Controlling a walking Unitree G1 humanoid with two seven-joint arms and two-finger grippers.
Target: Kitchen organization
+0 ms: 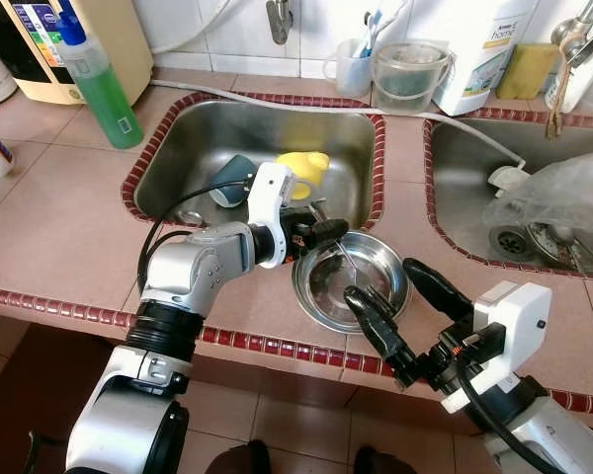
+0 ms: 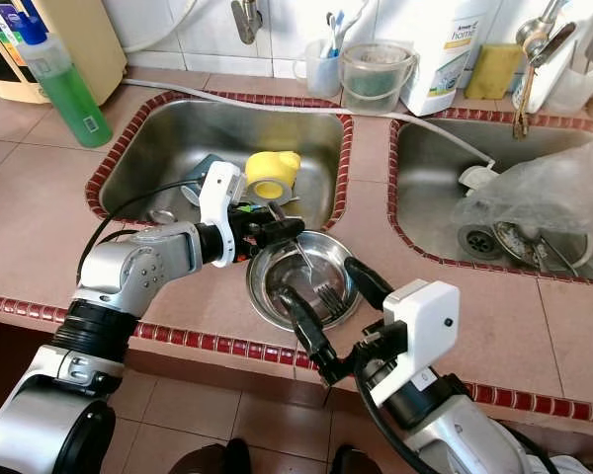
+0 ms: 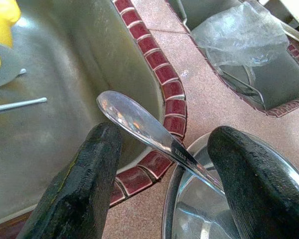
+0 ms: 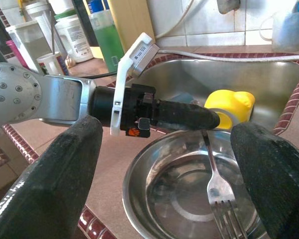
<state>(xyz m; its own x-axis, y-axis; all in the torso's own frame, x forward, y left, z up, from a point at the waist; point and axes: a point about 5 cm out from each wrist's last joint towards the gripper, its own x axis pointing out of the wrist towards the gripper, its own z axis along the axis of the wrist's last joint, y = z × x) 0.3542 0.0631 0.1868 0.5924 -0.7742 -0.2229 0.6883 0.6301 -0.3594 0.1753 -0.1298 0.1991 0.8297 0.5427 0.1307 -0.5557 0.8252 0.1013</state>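
A steel bowl sits on the pink counter in front of the left sink. A fork lies in it, tines down, with its handle leaning up over the far rim. My left gripper hovers at that rim, open, and the handle passes between its fingers without being pinched. My right gripper is open at the bowl's near right side, one finger over the front rim. In the right wrist view the fork and the bowl lie between the right fingers.
In the left sink lie a yellow cup and a teal cup. A green soap bottle stands back left. A clear jug, a toothbrush cup and a sponge line the wall. The right sink holds a plastic bag.
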